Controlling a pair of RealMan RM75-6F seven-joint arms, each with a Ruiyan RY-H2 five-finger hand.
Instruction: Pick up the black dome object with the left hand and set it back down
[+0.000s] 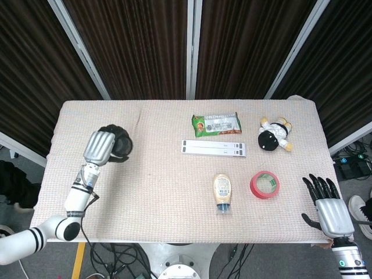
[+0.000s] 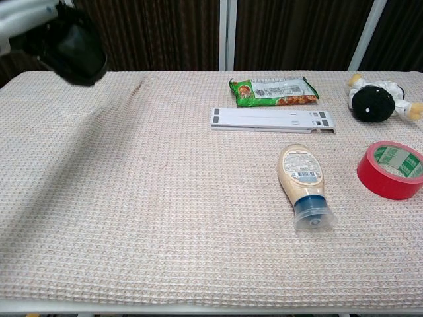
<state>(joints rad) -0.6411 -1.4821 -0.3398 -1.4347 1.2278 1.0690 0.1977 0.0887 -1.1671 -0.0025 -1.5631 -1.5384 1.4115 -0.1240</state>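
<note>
My left hand (image 1: pixel 100 147) grips the black dome object (image 1: pixel 118 142) and holds it well above the table at the left side. In the chest view the black dome object (image 2: pixel 76 47) hangs in the top left corner, with my left hand (image 2: pixel 26 14) only partly in frame above it. My right hand (image 1: pixel 326 207) stays off the table's near right corner, its fingers spread and nothing in it; the chest view does not show it.
On the beige cloth table (image 1: pixel 163 192) lie a green snack packet (image 1: pixel 216 124), a white flat bar (image 1: pixel 213 147), a mayonnaise bottle (image 1: pixel 222 192), a red tape roll (image 1: pixel 265 184) and a black-and-white plush toy (image 1: pixel 273 135).
</note>
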